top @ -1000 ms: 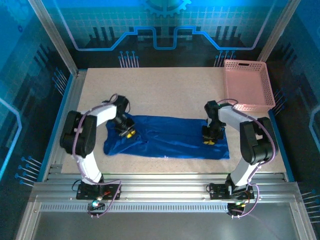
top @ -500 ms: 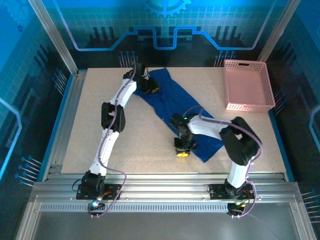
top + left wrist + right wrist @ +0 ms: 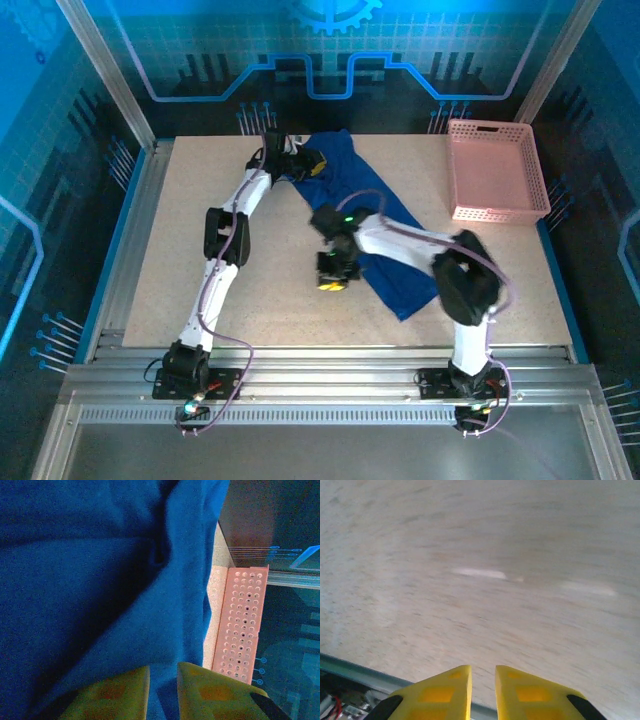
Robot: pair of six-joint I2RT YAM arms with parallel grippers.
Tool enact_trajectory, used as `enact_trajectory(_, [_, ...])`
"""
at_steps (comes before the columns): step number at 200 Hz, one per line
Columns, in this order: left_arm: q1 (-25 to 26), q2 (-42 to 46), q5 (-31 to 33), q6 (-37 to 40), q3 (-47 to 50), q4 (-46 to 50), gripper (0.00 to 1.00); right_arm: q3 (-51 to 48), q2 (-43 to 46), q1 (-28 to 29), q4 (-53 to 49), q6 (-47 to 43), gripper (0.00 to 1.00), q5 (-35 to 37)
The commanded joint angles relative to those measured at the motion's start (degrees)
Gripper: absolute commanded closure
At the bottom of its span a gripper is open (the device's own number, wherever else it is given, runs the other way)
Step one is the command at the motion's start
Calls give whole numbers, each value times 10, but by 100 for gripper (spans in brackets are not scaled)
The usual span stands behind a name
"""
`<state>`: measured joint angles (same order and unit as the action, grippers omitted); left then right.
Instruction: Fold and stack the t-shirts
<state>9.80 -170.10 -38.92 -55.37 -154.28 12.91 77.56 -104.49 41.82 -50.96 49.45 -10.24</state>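
One royal-blue t-shirt (image 3: 350, 175) lies in a crumpled diagonal band from the table's far middle down toward the near right. My left gripper (image 3: 315, 167) reaches to the shirt's far end. In the left wrist view the blue cloth (image 3: 100, 580) spreads under the gripper (image 3: 163, 667), whose fingers stand a narrow gap apart with cloth showing through the gap. My right gripper (image 3: 328, 284) sits just left of the shirt's middle, over bare table. In its wrist view the gripper (image 3: 483, 669) is slightly open with nothing between the fingers.
A pink lattice basket (image 3: 500, 212) stands at the far right corner, and its side wall (image 3: 240, 625) shows just right of the cloth. The speckled tabletop (image 3: 200, 220) is bare on the left. A metal rail (image 3: 350, 667) borders the table near my right fingers.
The shirt went from lying flat across the near table to a diagonal band toward the far edge. My left arm swung far with it. My right gripper let go and slid left onto bare table.
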Motion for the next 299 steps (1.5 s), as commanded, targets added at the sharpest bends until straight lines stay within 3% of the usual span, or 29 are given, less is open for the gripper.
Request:
enact_trajectory(1, [1,-8,-10,11,27,44,70,-93,115,-120,-70,-75,76,80])
enact_trajectory(21, [-3,13,-41,3,26,42,44,-144,151,-190,-59,-115,76,97])
enact_trajectory(38, [-3,102,-49,13,93,24,20,-186,152,-218,-39,-132,77,116])
enact_trajectory(43, [-3,136,-46,16,126,7,5,-197,150,-223,-30,-135,77,115])
enact_trajectory(47, [-4,165,-44,18,149,-4,1,-208,148,-227,-23,-137,78,116])
enact_trajectory(75, [-16,339,-31,63,240,34,1,-265,137,-212,32,-118,79,104])
enact_trajectory(149, [-78,767,71,258,580,243,1,-275,55,-13,143,-19,82,33])
enact_trajectory(187, [-99,988,113,272,796,304,1,-129,-39,103,149,2,81,-11])
enact_trajectory(232, [-98,1220,145,210,1009,378,1,65,-161,158,139,14,79,-90])
enact_trajectory(248, [-98,1303,147,180,1069,412,1,79,-134,163,122,14,72,-90])
enact_trajectory(270, [-89,1399,107,117,1148,418,2,44,-23,154,81,-10,48,-62])
enact_trajectory(299, [-12,1444,118,65,1231,390,9,-76,132,109,17,-45,36,-24])
